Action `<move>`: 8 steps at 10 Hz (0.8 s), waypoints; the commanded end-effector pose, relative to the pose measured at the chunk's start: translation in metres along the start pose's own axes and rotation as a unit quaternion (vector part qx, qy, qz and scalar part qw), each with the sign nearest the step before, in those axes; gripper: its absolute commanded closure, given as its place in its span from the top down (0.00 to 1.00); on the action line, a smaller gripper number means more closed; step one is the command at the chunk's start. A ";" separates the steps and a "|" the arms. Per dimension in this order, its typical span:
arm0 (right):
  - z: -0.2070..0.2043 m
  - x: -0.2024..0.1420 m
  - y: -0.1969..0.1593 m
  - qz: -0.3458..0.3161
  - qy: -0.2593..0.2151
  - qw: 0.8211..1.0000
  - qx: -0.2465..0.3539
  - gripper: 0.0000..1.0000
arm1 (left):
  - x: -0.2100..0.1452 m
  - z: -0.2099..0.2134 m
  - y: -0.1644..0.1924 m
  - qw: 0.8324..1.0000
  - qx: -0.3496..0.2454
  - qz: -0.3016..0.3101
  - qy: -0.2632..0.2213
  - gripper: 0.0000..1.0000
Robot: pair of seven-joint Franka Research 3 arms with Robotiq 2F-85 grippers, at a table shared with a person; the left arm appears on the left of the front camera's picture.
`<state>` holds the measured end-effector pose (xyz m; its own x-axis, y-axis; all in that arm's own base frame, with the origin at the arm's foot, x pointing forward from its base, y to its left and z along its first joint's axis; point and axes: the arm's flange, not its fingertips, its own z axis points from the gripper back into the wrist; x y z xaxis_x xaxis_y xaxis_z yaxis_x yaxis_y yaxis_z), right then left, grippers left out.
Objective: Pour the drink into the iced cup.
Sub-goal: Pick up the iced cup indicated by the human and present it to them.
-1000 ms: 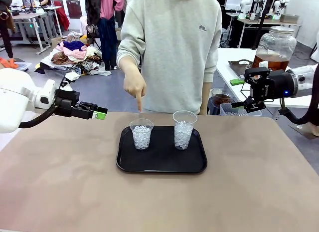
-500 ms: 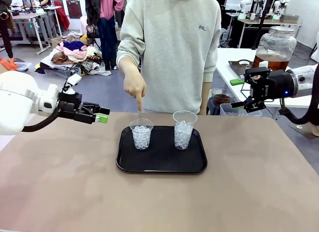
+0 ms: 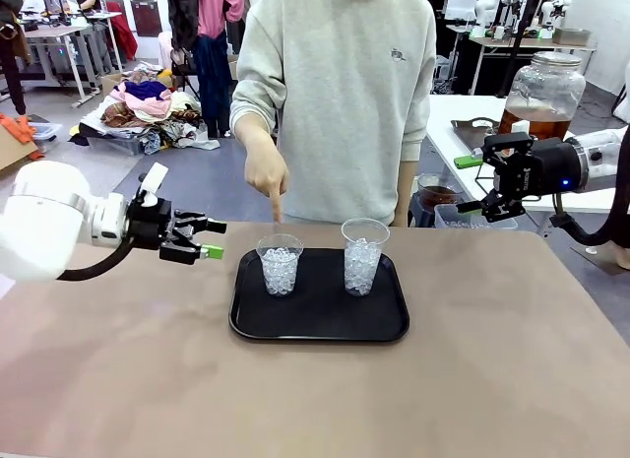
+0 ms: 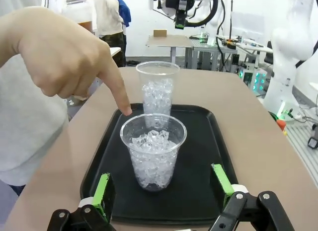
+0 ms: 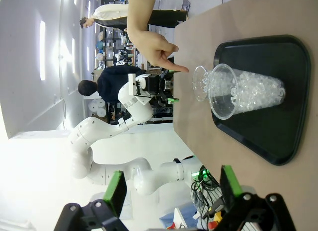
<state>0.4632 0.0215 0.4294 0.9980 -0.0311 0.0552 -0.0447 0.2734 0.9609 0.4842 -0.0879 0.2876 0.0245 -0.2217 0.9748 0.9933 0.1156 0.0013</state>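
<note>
The drink (image 3: 532, 123), an amber-brown liquid, fills the lower part of a big lidded glass jar (image 3: 544, 84) on a side table at the upper right of the front view, well apart from the desk (image 3: 118, 359). A jar that size is probably heavy, smooth and too broad for a pinch, and its contents would slosh when tipped. A smaller vessel with dark contents (image 3: 436, 194) stands lower down, past the desk's far edge. It looks like the easier thing to take by its wall, though whether it holds the same drink cannot be told.

Two clear cups packed with ice stand on a black tray (image 3: 319, 328) at the middle of the desk. The person's hand (image 3: 266, 170) points a finger down just behind the left cup (image 3: 280, 264), so that is likely the iced cup. The right cup (image 3: 363, 256) is near it. Both look thin, light and easy to crush or topple.

The left jaws are spread wide and hold nothing. They sit just left of the tray, aimed at the pointed-out cup, which in the left wrist view sits ahead of the two green pads (image 4: 102, 189), touching neither. The right jaws also gape empty at the right of the frame, below the jar and just right of the small vessel.
</note>
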 end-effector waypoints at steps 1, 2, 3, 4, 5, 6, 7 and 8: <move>0.000 0.000 0.001 0.001 0.000 1.000 0.002 1.00 | -0.008 -0.009 -0.004 1.000 0.013 -0.022 0.000 1.00; 0.000 0.000 0.001 0.001 0.000 1.000 0.002 1.00 | -0.009 -0.010 -0.004 1.000 0.007 -0.021 -0.002 1.00; 0.000 0.000 0.001 0.001 0.000 1.000 0.002 1.00 | -0.008 -0.009 -0.004 1.000 -0.009 -0.010 -0.003 1.00; 0.000 0.000 0.001 0.001 0.000 1.000 0.002 1.00 | -0.007 -0.006 -0.002 1.000 -0.003 -0.013 0.006 1.00; 0.000 0.000 0.001 0.001 0.000 1.000 0.002 1.00 | -0.007 -0.006 -0.002 1.000 -0.003 -0.013 0.006 1.00; 0.000 0.000 0.001 0.001 0.000 1.000 0.002 1.00 | -0.007 -0.006 -0.002 1.000 -0.003 -0.013 0.006 1.00; 0.000 0.000 0.001 0.001 0.000 1.000 0.002 1.00 | -0.007 -0.006 -0.002 1.000 -0.003 -0.013 0.006 1.00; 0.000 0.000 0.001 0.001 0.000 1.000 0.002 1.00 | -0.009 -0.007 -0.002 1.000 -0.005 -0.011 0.006 1.00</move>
<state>0.4632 0.0215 0.4294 0.9980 -0.0311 0.0552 -0.0447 0.2734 0.9609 0.4829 -0.0929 0.2771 0.0031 -0.2353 0.9719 0.9947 0.1009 0.0212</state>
